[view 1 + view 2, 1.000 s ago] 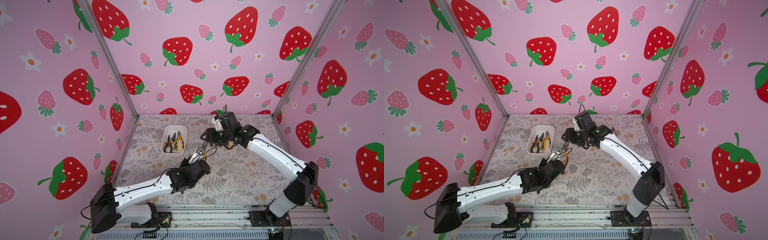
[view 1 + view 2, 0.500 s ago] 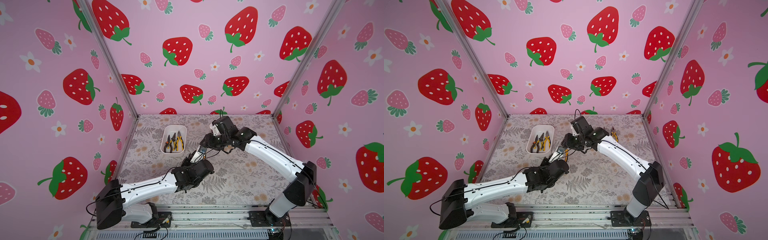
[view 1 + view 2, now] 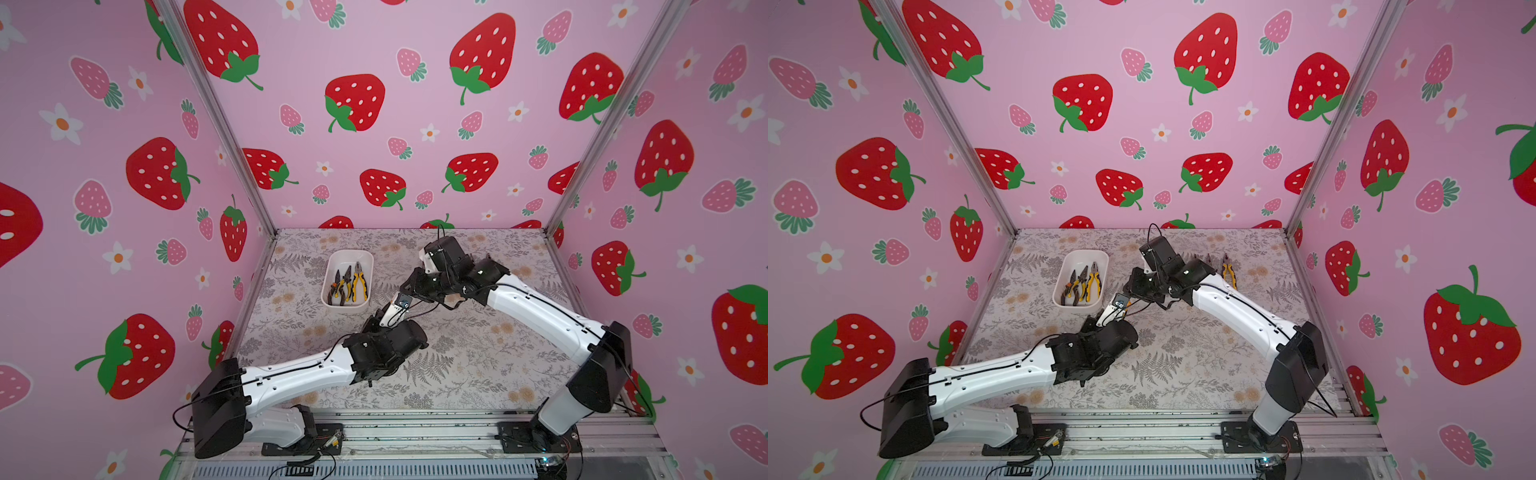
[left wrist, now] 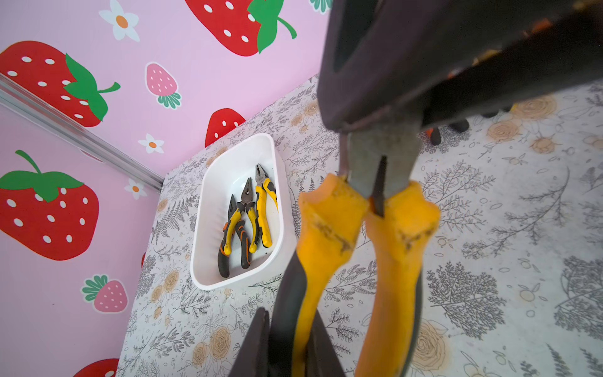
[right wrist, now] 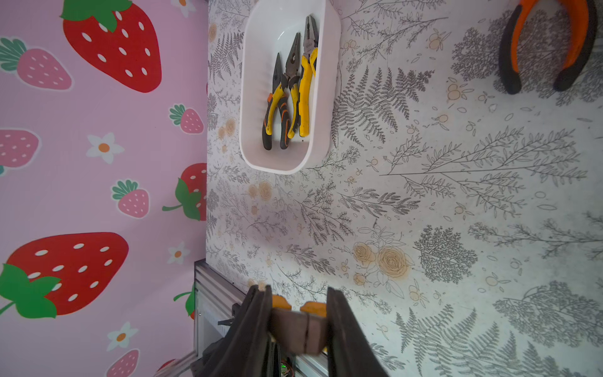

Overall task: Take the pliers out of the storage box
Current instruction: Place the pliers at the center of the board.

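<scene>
A pair of yellow-and-black pliers (image 4: 380, 182) hangs in the air between both arms. In the left wrist view my left gripper (image 4: 287, 326) is shut on one of its handles. My right gripper (image 5: 298, 323) is shut on the grey metal head (image 5: 298, 329), a finger pressing each side. In both top views the two grippers meet just right of the white storage box (image 3: 351, 252) (image 3: 1086, 251). Three more pliers (image 3: 347, 284) (image 3: 1082, 284) (image 4: 248, 222) (image 5: 290, 88) lie side by side inside the box.
Other pliers lie on the flower-patterned table at the back right: a yellow-handled pair (image 3: 1228, 274) and an orange-and-black pair (image 5: 548, 49). Pink strawberry walls close in three sides. The aluminium rail (image 3: 415, 432) runs along the front edge.
My right arm has come in toward the left gripper and its jaws have shut on the pliers' head. The left gripper has kept its hold on the handle.
</scene>
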Controlling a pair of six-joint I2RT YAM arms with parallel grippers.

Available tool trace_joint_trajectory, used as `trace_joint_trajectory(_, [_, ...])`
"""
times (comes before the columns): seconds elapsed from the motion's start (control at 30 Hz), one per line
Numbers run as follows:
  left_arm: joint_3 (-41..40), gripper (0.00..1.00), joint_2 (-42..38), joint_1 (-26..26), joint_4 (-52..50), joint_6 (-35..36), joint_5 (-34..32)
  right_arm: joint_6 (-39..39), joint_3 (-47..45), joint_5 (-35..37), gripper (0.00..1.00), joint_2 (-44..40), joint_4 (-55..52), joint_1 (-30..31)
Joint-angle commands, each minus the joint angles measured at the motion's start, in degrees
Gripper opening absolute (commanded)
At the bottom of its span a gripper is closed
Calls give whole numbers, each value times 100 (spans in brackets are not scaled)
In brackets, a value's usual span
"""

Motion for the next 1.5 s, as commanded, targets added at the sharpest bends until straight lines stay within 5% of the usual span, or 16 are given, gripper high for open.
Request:
trace_joint_trajectory(0.0, [388,0,-19,-22,288,-82,-256,-29,-185,148,6,-88,-143,93])
trace_joint_trajectory(0.17, [339,0,-106,-23,273,-237,-84,-176,-201,363,0,-195,-183,88])
trace_joint_trajectory(0.27, [260,36,-235,-26,281,-371,165,-314,-143,687,0,-278,-343,88])
trace_joint_trajectory(0.43, [126,56,-589,-26,77,-649,495,-591,-97,1202,0,-395,-671,47])
trace_joint_trajectory(0.7, [-179,57,-1361,-133,-422,-1036,504,-1399,-560,2383,0,-1051,-1371,-361])
trace_joint_trajectory(0.97, [-690,57,-1553,-133,-601,-1743,973,-2760,-1540,1894,0,-1888,-2045,-2339])
trace_joint_trajectory(1.13, [-967,57,-1563,-133,-377,-1903,1138,-3666,-1846,1773,0,-1774,-2367,-2875])
trace_joint_trajectory(1.47, [-947,57,-1333,-132,-301,-1860,1385,-3594,-2075,1354,0,-520,-1811,-3334])
